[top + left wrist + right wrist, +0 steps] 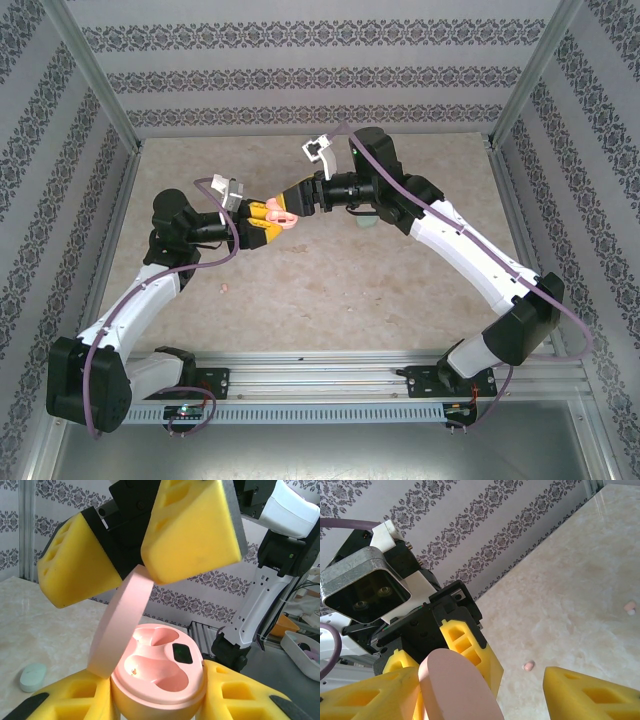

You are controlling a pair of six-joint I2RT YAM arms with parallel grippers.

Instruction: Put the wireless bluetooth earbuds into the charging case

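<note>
earbuds lie loose on the marble-look table (580, 570). one pale pink earbud (529, 666) sits on the tabletop past the right gripper (482, 680), seen in the gap between its fingers. a second pink earbud (630, 606) lies farther out, beyond the finger on the right of that view. in the top view a tiny pink bud (224, 290) rests on the table on the near side of the left gripper (272, 218), well apart from it.

the left gripper is clamped on the pink charging case (160, 675), with its yellow foam fingers (240, 697) pressed on either side of the base. the case is upright with two moulded wells facing up. its lid (117, 627) is hinged open and tilted up toward the right gripper.

the right gripper's jaws stand apart around the lid's free edge. the lid lies close against one pad and well clear of the other.

a mint green oval case (33, 676) lies flat on the table, off to the left of the left gripper's fingers in its wrist view.
</note>
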